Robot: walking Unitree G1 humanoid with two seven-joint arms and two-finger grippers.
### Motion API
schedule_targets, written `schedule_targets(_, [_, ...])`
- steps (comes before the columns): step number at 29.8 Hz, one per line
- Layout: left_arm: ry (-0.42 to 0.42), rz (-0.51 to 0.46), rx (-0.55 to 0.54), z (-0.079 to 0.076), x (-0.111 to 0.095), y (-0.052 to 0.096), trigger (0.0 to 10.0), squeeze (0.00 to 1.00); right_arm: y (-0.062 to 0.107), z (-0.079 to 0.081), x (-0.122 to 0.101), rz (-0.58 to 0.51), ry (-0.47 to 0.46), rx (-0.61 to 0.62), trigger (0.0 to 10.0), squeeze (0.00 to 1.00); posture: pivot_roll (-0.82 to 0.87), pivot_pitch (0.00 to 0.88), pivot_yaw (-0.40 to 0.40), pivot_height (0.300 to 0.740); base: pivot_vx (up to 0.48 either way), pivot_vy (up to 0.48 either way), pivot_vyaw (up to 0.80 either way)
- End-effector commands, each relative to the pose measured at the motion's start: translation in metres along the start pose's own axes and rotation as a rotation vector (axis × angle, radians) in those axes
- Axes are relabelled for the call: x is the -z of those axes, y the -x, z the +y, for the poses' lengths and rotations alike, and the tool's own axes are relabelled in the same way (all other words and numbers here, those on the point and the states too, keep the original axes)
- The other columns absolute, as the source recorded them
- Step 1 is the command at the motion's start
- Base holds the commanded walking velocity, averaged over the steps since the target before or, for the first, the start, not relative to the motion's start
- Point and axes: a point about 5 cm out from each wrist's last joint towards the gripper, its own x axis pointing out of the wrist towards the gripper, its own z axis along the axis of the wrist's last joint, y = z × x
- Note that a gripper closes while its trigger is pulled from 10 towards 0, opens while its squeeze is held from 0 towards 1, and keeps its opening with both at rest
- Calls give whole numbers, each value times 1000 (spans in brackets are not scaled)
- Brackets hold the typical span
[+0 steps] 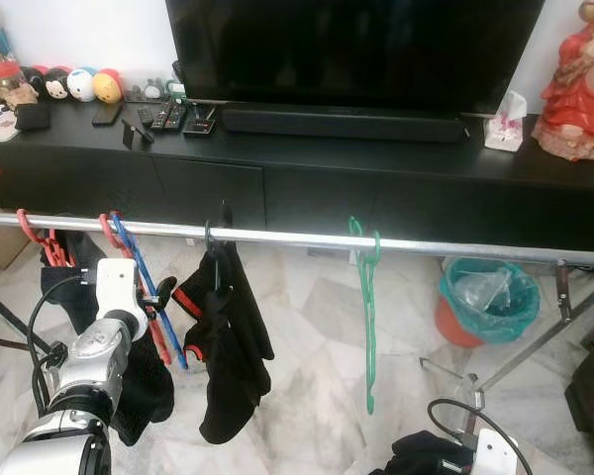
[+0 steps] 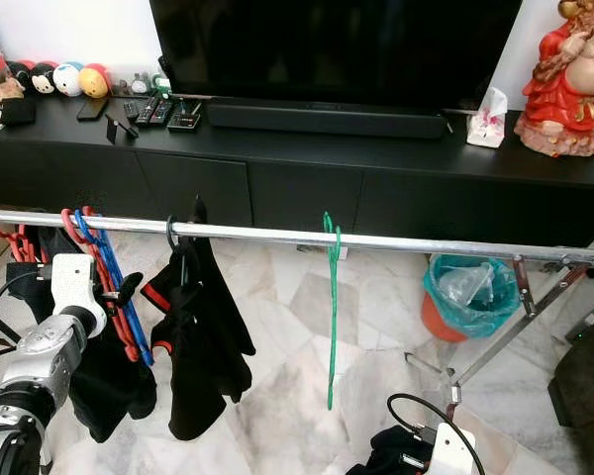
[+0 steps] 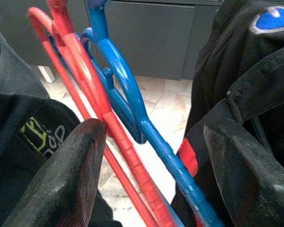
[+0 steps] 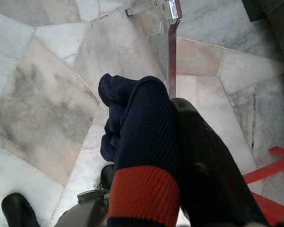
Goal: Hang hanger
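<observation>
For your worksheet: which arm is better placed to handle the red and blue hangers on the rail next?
Left. Its open gripper straddles the blue hanger and red hanger; the right gripper sits low, holding a dark garment.

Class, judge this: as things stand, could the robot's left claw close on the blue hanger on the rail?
Probably yes. The left claw is open, and the blue hanger runs between its fingers, with the red hanger beside it, which might get caught too.
</observation>
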Motion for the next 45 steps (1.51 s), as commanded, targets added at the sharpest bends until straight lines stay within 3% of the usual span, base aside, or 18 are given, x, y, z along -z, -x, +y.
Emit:
schedule_targets(1, [-8,14,-17,6,-1,0,10000,0,0,0,-2,-12,-4,2,10000,0,17,34,8,740,0,0,0])
schedule_targets(14, [-183,34,-1,13,-26,0,10000,0,0,2,-2,-11,-3,-6,10000,0,28,30,10,740,0,0,0])
schedule_targets(22, [-203,56,67,2,-37,1,10000,0,0,4,-2,-11,-3,-12,10000,0,30,20,12,740,0,0,0])
schedule_targets(27, [-164,82,128,-5,-44,2,10000,0,0,5,-2,-11,-5,-14,10000,0,28,13,15,740,0,0,0])
schedule_targets(37, [-231,102,202,-15,-68,14,10000,0,0,4,-2,-9,-6,-15,10000,0,33,25,12,740,0,0,0])
schedule_targets(41, [-237,129,235,-19,-68,17,10000,0,0,4,-1,-7,-6,-18,10000,0,37,28,12,740,0,0,0])
schedule_targets(45, [-212,188,247,-20,-55,19,10000,0,0,6,-1,-5,-7,-22,10000,0,33,30,14,740,0,0,0])
